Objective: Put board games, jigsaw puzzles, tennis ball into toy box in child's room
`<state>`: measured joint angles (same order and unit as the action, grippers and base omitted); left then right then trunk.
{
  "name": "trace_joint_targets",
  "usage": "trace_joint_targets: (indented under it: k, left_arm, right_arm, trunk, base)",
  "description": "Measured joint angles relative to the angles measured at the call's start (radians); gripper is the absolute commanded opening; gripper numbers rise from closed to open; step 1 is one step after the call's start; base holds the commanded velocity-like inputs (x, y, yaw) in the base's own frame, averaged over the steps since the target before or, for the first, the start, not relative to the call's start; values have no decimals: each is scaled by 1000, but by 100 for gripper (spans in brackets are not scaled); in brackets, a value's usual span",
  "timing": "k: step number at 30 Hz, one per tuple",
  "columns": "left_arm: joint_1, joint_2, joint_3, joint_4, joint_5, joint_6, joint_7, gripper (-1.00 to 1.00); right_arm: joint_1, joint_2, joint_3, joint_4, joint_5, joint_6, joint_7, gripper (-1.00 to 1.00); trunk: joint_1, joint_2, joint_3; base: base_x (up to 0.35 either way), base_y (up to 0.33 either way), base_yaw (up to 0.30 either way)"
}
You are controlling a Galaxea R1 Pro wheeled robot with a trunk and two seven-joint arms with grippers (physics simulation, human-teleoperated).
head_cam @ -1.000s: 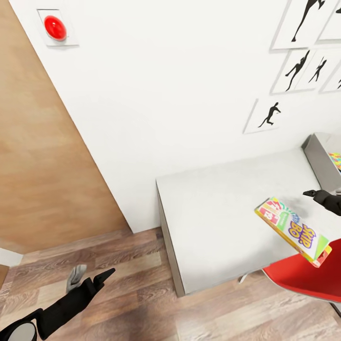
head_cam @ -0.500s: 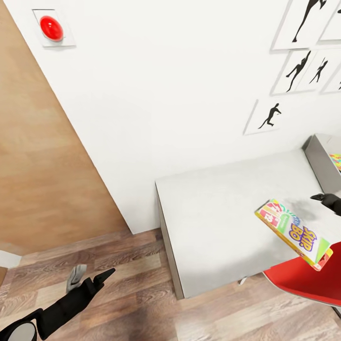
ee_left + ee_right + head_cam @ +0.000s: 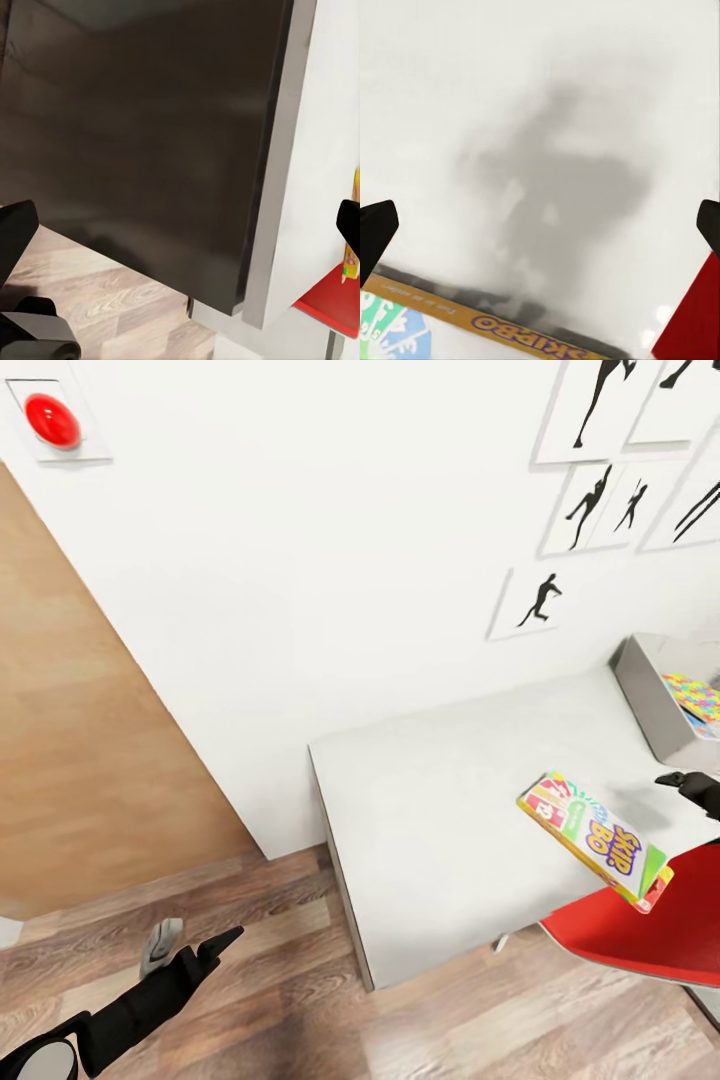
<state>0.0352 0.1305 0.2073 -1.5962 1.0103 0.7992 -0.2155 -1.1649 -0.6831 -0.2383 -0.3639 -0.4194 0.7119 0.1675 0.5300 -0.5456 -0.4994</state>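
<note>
The Skip-Bo board game (image 3: 595, 838) hangs tilted over the front edge of the white table (image 3: 450, 830), above the red chair (image 3: 640, 935). Its orange edge also runs along the right wrist view (image 3: 510, 326). Just right of the game, my right gripper (image 3: 690, 785) is open; its black fingertips (image 3: 375, 232) stand wide apart over the tabletop. The grey toy box (image 3: 645, 700) sits at the table's far right with a colourful flat box (image 3: 695, 695) inside. My left gripper (image 3: 190, 950) hangs open low over the wooden floor, just left of the table.
A white wall with framed silhouette pictures (image 3: 585, 505) rises behind the table. A wooden door panel (image 3: 80, 760) is at the left, with a red round button (image 3: 52, 420) above it. The left wrist view shows the table's dark side (image 3: 150, 150) and the chair (image 3: 330, 300).
The whole picture has shifted left and slightly up, so the camera has moved. The right gripper has drawn a little to the right, away from the Skip-Bo game. The left arm has held still.
</note>
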Motion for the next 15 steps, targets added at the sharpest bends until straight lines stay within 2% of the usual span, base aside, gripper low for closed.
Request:
trace_joint_targets:
  k: [8,15]
  left_arm:
    - [1,1,2,0,0,0,-1,100]
    - [4,1,3,0,0,0,-1,100]
  right_arm:
    - [2,10,1,2,-1,22,4,100]
    - [4,30,1,19,-2,28,6,100]
  trunk:
    - [0,0,0]
    - [0,0,0]
  base:
    - [1,0,-61]
    - [0,0,-21]
